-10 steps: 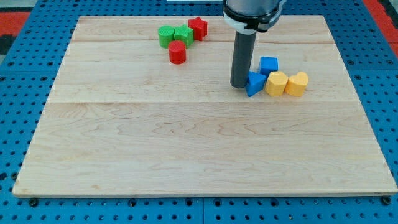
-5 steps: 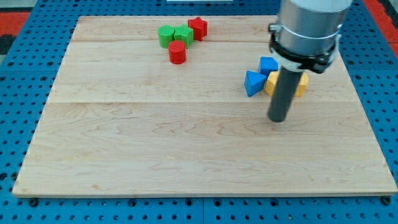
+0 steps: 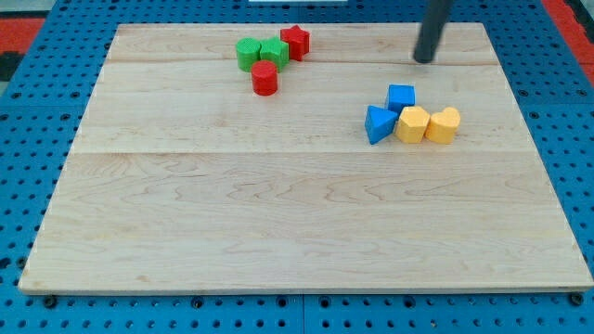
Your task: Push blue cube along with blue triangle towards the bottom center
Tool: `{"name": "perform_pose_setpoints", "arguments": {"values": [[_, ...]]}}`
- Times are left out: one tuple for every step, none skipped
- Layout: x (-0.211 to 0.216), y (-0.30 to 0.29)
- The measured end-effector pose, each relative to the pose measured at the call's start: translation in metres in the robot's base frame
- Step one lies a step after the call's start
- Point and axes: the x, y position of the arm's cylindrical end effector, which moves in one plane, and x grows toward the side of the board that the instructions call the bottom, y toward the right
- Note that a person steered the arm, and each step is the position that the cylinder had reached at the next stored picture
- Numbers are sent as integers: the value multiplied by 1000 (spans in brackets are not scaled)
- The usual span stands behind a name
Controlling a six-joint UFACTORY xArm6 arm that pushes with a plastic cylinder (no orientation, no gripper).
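The wooden surface is lying across a blue pegboard, and its whole near half, toward the view's bottom, is carrying no blocks.

Moving away from the view's bottom, the first group is sitting right of centre. The blue triangle is resting at the left end of this cluster. At about 1 o'clock from it, touching it, the blue cube is sitting slightly farther up. At 3 o'clock from the triangle, the first yellow block is pressing against both blue pieces, and a second yellow block with a notched, heart-like top is touching its right side.

Farther up and well to the left, a red cylinder is standing alone at the near edge of a second cluster. At 11 o'clock from it a green cylinder-like block is sitting, with another green block just beside it and a red star-like block touching that one at 2 o'clock.

Farthest away, my tip is touching down near the view's top, at roughly 1 o'clock from the blue cube and well apart from it. This arm is carrying no claw, only the dark rod, so nothing is being grasped.
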Motion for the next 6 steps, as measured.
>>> {"name": "perform_pose_setpoints", "arguments": {"values": [[20, -69], [61, -29], [51, -19], [82, 1], [129, -45], [173, -85]]}}
